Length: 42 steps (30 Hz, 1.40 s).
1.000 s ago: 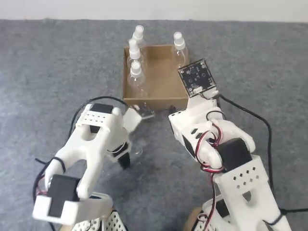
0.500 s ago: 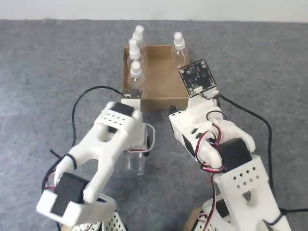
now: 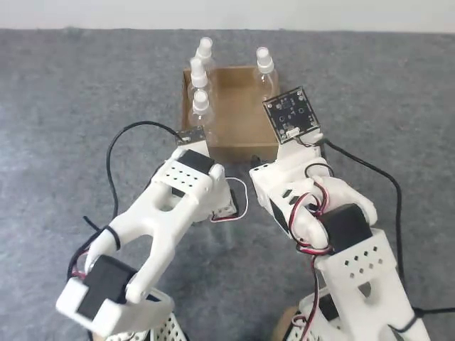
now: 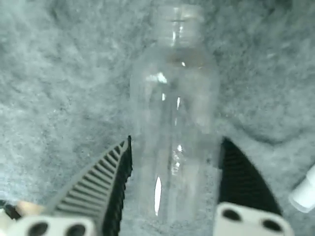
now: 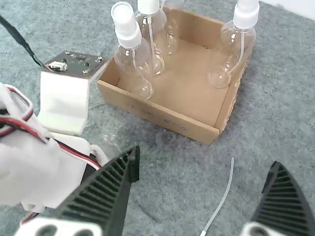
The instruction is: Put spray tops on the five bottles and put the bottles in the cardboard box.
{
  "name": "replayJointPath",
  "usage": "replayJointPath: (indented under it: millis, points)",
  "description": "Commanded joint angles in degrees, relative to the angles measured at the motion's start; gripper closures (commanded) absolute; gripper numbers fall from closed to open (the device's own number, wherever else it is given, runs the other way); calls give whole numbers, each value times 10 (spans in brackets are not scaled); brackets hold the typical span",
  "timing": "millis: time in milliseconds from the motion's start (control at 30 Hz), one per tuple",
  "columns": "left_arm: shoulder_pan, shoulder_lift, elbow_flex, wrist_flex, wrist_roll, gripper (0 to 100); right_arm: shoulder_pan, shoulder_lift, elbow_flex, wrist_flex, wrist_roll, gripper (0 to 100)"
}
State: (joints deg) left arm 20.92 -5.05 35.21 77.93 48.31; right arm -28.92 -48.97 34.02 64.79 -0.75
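**A:** The left gripper (image 4: 175, 147): what's it doing?

**B:** It's opening around the clear, topless bottle (image 4: 172, 93), just short of the box. The bottle is probably light, slick and crushable, so hold its lower body gently. The right gripper (image 5: 197, 194) gapes. Beyond, the cardboard box (image 5: 162, 120) holds topped bottles (image 5: 133, 54).

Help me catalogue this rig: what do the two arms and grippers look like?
The left arm and right arm are white plastic shells with black motor blocks. The left gripper and right gripper have black ribbed fingers. A black cable loops off the left arm; red wires cross the right arm.
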Motion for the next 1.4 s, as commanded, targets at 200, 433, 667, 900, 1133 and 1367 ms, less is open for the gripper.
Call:
replayJointPath:
  millis: [200,433,667,900,1133,1367]
  points:
    - [-2,-9,-32,10,18,659,8,-25,-28,-10,-6,647]
    - [-3,-98,-27,31,18,659,9,-25,-28,-9,-5,647]
    - [-5,-184,0,25,13,659,59,-25,-49,-4,-5,647]
    - [-125,-236,1,25,-40,660,61,-25,-49,-4,-5,647]
    - [-266,-318,2,20,-129,840,40,-18,-46,-4,-5,647]
    - [-381,-340,43,-58,-203,983,-24,-17,-26,-2,-5,648]
